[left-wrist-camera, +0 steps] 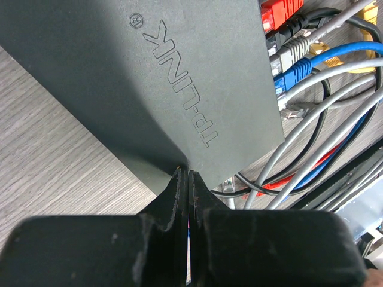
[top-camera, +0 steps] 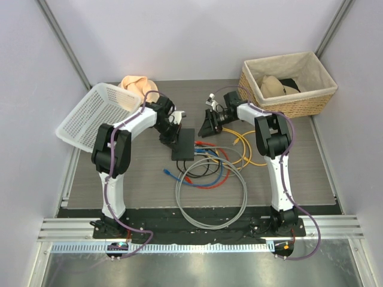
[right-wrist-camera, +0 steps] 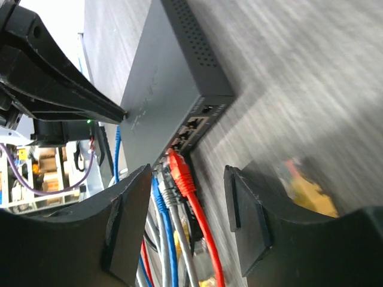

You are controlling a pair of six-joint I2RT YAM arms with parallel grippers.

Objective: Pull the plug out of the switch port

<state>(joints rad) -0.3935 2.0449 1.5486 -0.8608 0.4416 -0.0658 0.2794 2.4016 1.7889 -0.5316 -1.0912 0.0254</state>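
Grey wood-grain table, black switch at its middle.
Red plug sits at its socket row; left gripper clenched, tips touching the switch's edge; right gripper released, near the cables, holding nothing.

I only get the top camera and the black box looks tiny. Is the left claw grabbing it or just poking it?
Observer: Just poking. The left wrist view shows the left gripper shut, its closed tips touching the top of the switch near a corner.
Child: Which wire is the right claw near?
Observer: The right wrist view shows the right gripper open, with the red plug lined up with the gap and touching neither finger.
Child: Are other wires plugged in too?
Observer: Yes, a grey plug and a blue plug sit beside the red one along the port edge.
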